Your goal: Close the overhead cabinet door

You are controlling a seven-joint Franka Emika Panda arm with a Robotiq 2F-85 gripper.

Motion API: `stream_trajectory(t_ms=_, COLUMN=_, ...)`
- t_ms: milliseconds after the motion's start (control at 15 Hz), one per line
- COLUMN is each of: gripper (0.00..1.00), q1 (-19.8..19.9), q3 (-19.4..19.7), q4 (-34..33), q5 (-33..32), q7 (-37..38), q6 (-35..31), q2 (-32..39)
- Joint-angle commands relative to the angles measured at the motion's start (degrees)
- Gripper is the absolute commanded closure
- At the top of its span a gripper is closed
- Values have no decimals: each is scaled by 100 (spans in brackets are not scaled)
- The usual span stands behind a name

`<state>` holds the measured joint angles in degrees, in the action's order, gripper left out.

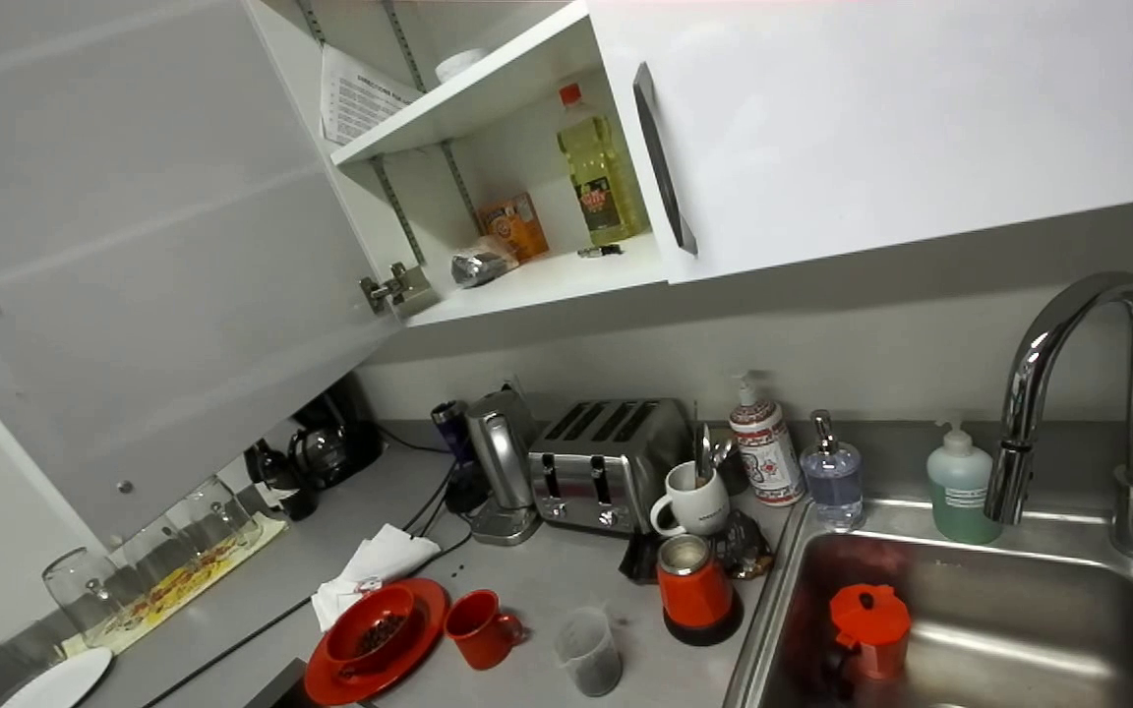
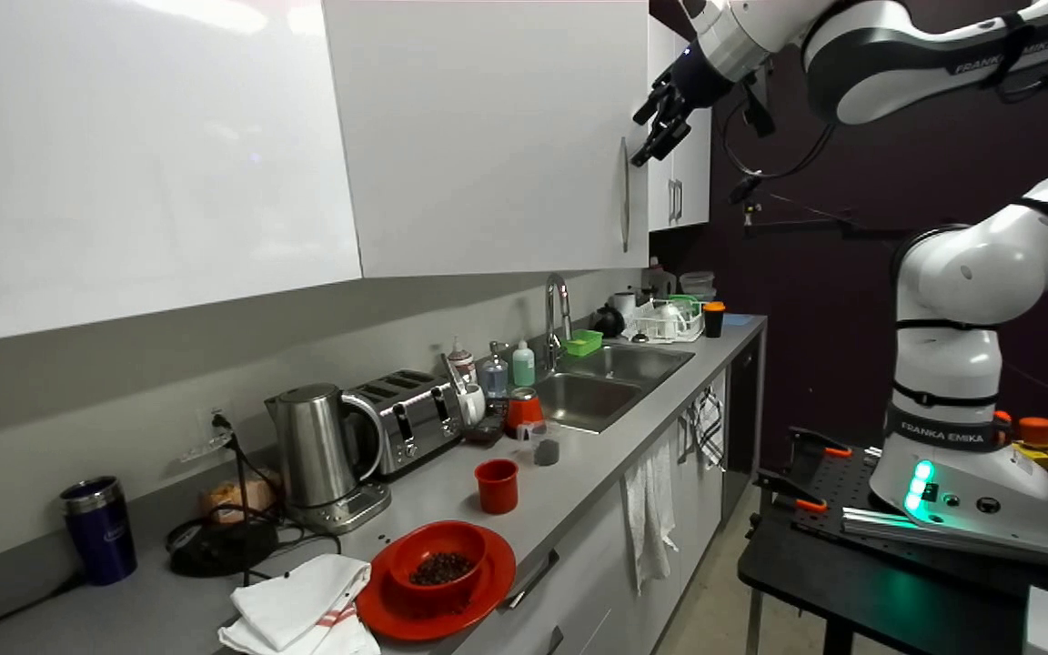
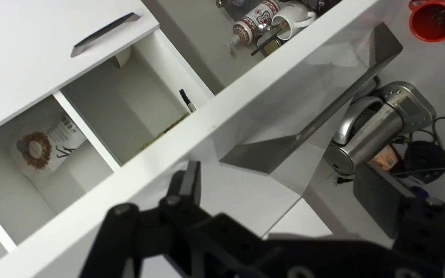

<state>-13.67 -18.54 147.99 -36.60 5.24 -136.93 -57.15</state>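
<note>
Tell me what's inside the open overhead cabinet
An exterior view shows a yellow bottle, orange box and shiny packet at the bottom, with a printed sheet and something white above. Anything behind that bottle or the neighbouring closed door is covered.

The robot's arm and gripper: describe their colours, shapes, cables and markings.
The arm is glossy white with rounded segments, dark grey sections and black straps. FRANKA EMIKA is lettered on the forearm and on a black band above the base, which shows turquoise lights. Dark cables loop near the wrist. The gripper is black and angular, with two grey-faced fingers.
</note>
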Motion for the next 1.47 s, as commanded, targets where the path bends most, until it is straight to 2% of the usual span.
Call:
stream_trajectory(t_ms=0, gripper=0, q1=210, q3=429, q4=291, q5=243, q7=18, q6=-366, q2=-319)
stream_trajectory(t_ms=333, gripper=0, q1=633, q3=1368, q4=597, q5=553, q7=-275, q6=-1061, q2=-379)
stream_trajectory(t_ms=667, gripper=0, q1=1060, q3=2168, q4=748, q5=1078, q7=-925, q6=-1955, q2=-8)
stream_trajectory(t_ms=1067, gripper=0, q1=963, q3=2407, q4=1047, q5=1636, q7=-1521, q6=-2681, q2=89)
stream_trajectory(t_ms=1267, gripper=0, q1=963, q3=2345, q4=1339, q5=1924, q7=-1410, q6=-3056, q2=-137)
stream_trajectory(t_ms=1333, gripper=0, q1=808, q3=2476, q4=1113, q5=1647, q7=-1076, q6=-3009, q2=-70)
stream_trajectory(t_ms=1400, gripper=0, q1=772, q3=2493, q4=1142, q5=1674, q7=-1026, q6=-2963, q2=-249)
